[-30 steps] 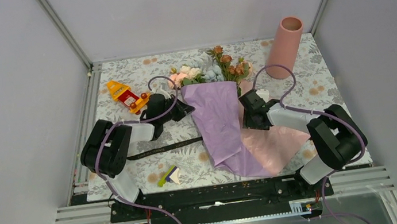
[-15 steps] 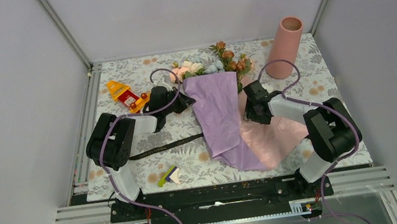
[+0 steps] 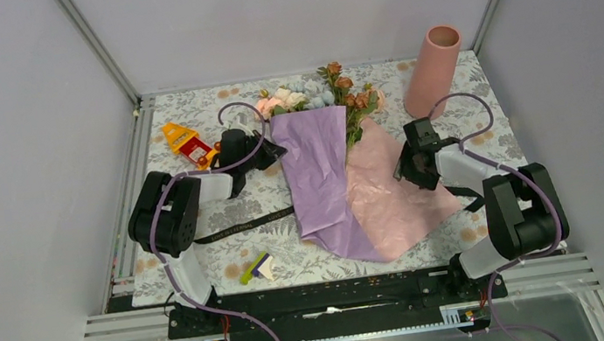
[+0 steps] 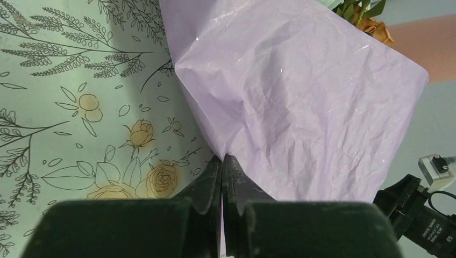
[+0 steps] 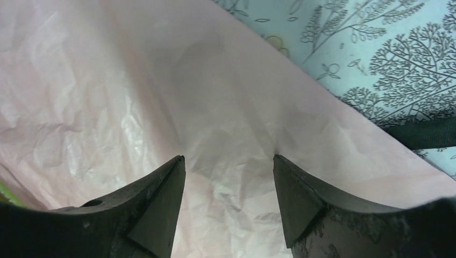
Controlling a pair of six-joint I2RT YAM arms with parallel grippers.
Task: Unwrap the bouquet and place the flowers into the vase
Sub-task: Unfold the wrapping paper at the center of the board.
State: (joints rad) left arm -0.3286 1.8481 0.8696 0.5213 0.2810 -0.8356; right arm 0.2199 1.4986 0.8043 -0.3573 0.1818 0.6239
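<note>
The left gripper (image 4: 222,167) is pinched together on the left edge of the purple wrapping paper (image 3: 315,164), probably to anchor that side while the wrap is opened out. The right gripper (image 5: 228,161) sits over the pink paper (image 3: 395,198) with its fingers apart, gripping nothing; whether its tips touch the sheet is hard to tell. The flowers (image 3: 319,96) lie at the paper's far end, their stems hidden under the purple fold. The vase (image 3: 433,71) stands upright at the far right. The black ribbon (image 3: 240,228) lies loose on the tablecloth, already untied.
</note>
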